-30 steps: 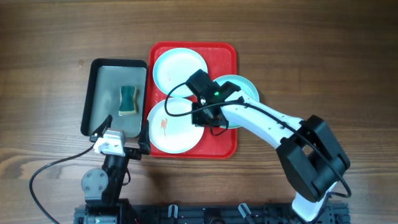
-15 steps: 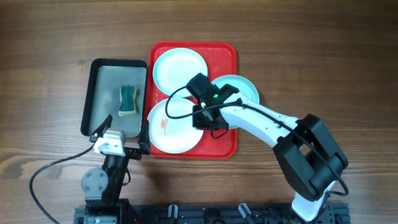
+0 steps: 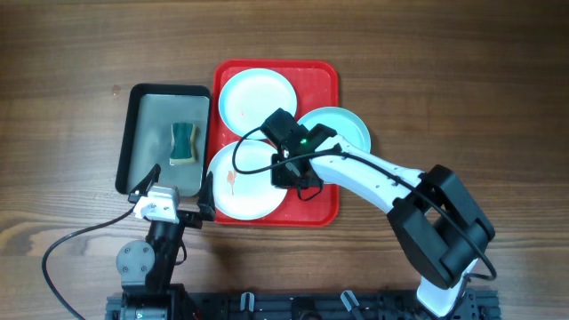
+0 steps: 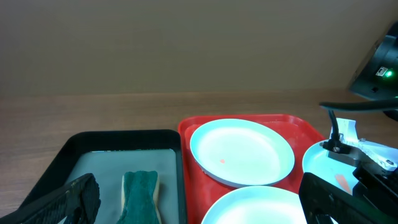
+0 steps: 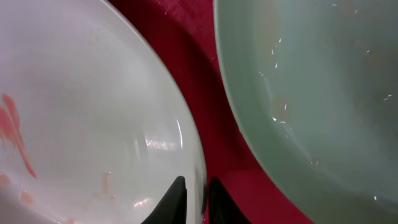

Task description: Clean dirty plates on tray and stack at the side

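Observation:
Three plates lie on the red tray [image 3: 316, 84]. The front-left plate [image 3: 244, 187] carries red smears, and its rim is pinched by my right gripper [image 3: 285, 172], which is shut. In the right wrist view one finger is inside that smeared plate [image 5: 81, 124], the other over the tray [image 5: 205, 81], beside the pale green plate [image 5: 311, 81]. A back plate [image 3: 258, 100] has a small red speck. The right plate [image 3: 342, 129] overhangs the tray's right edge. My left gripper [image 3: 178, 184] hovers open at the grey tray's front, holding nothing.
A dark grey metal tray [image 3: 142, 124] sits left of the red tray, with a green and yellow sponge [image 3: 183, 142] in it. The left wrist view shows that sponge [image 4: 140, 193] between the open fingers. Bare wooden table [image 3: 462, 80] surrounds both trays.
My right gripper slid a little to the left and forward and closed onto the smeared plate's rim. That plate shifted slightly left. The left arm has stayed still.

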